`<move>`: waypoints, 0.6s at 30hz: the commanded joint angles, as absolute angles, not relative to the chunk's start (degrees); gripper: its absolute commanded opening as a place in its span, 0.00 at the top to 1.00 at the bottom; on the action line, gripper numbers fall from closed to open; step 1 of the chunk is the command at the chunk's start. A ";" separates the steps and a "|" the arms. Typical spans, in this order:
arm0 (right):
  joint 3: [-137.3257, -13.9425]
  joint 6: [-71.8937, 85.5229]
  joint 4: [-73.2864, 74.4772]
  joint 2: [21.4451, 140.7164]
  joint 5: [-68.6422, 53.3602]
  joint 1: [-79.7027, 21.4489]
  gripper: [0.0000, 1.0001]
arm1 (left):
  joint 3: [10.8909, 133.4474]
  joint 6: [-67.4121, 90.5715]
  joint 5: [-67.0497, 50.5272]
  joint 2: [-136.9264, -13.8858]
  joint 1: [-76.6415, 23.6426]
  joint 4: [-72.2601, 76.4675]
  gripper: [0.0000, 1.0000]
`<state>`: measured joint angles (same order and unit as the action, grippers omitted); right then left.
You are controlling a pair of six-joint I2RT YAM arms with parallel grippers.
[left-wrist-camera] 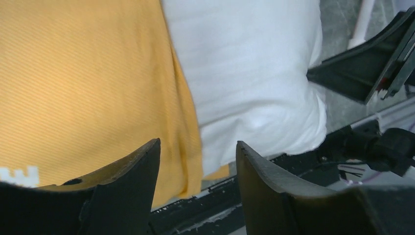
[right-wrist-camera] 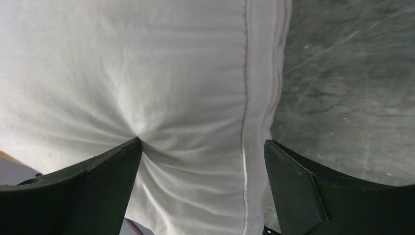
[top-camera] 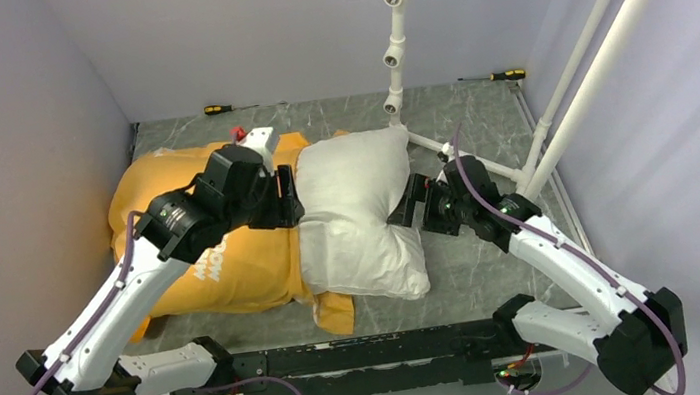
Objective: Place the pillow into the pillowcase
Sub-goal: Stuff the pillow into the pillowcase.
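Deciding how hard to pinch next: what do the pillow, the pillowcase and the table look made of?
The pillow: white matte woven cloth, probably cotton or a blend; it creases finely and shows a stitched seam.
The pillowcase: orange-yellow matte fabric with fine diagonal ribbing, likely a thin weave.
The table: grey veined surface, smooth; stone or printed laminate, cannot tell.

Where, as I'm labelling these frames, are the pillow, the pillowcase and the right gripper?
pillow (top-camera: pixel 357 207): top external view, middle of its exposed white half.
pillowcase (top-camera: pixel 260 274): top external view, bare orange fabric on its near side.
right gripper (right-wrist-camera: pixel 203 142): right wrist view, midway between its two fingertips.
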<state>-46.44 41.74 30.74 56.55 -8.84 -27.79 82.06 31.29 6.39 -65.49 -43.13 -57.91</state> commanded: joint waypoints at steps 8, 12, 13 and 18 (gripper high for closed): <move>-42.17 43.66 15.53 60.92 -23.31 -27.12 0.08 | 88.24 22.69 13.63 -77.67 -40.84 -55.22 0.54; -41.08 44.08 13.70 61.64 -24.30 -27.15 0.17 | 89.21 23.59 17.08 -79.43 -40.45 -56.53 0.93; -40.86 44.16 13.07 61.85 -24.80 -27.11 0.20 | 89.48 23.64 17.31 -79.23 -40.42 -56.63 1.00; -38.45 45.59 7.45 61.75 -28.55 -27.16 0.48 | 89.93 22.26 13.35 -75.74 -40.42 -54.20 1.00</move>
